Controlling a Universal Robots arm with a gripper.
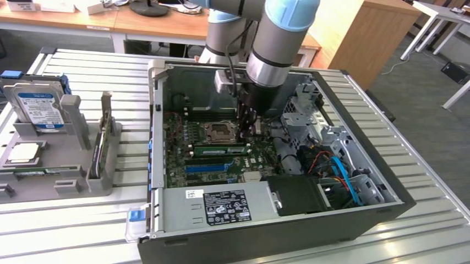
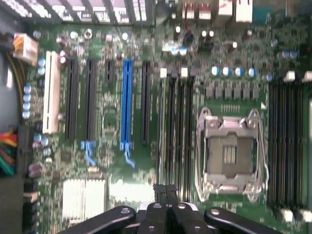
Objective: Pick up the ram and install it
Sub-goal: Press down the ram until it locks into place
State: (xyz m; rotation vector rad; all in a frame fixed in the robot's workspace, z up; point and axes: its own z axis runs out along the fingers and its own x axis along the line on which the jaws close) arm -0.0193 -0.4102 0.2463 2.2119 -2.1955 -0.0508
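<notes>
1. The claw [image 1: 253, 129] [image 2: 165, 189] was clenched, its two tips pressed together with nothing between them. It hung low inside the computer case [image 1: 157, 110], over the green board [image 1: 180, 159].
2. The case walls stood tall on all sides, so I think straight up and down was the only safe way to move.
3. The metal cage [image 1: 301, 110] and the blue cables [image 1: 339, 170] crowded the right side. The left had more room.
4. The square chip holder [image 1: 219, 131] [image 2: 229, 153] sat just left of the claw.
5. The ram [image 1: 219, 149] lay in a long slot on the near side of that holder. The tips were close to its right end; I could not tell if they touched.
6. A good push, I think, goes straight down on the ram's top edge, not sideways.
</notes>
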